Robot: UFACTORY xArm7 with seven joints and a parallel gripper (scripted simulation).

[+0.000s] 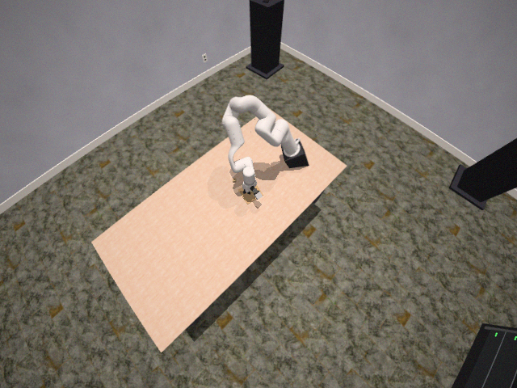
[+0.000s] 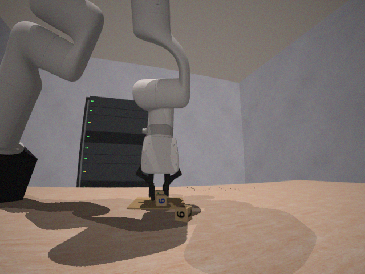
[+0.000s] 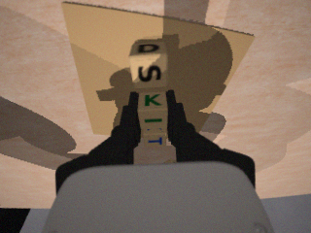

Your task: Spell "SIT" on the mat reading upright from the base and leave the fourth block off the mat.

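My gripper (image 1: 250, 192) (image 2: 159, 196) (image 3: 153, 102) is shut on the I block (image 3: 153, 120), low over the tan mat (image 2: 133, 204) (image 3: 82, 41). Its top shows a green I and its side a green K. The S block (image 3: 149, 73), black S up and D on its side, stands on the mat just beyond it. The T block (image 2: 161, 200) (image 3: 155, 141), blue T up, is on the other side, near the mat's edge. From the base side the tops read S, I, T. The fourth block (image 2: 183, 213) lies off the mat. The held block's underside is hidden.
The table (image 1: 179, 234) (image 2: 265, 230) carries the arm's black base (image 1: 295, 158) (image 2: 14, 173), which is at the left in the exterior view. Shadows of the arm fall over the mat and the table. Black cabinets stand on the floor away from the table.
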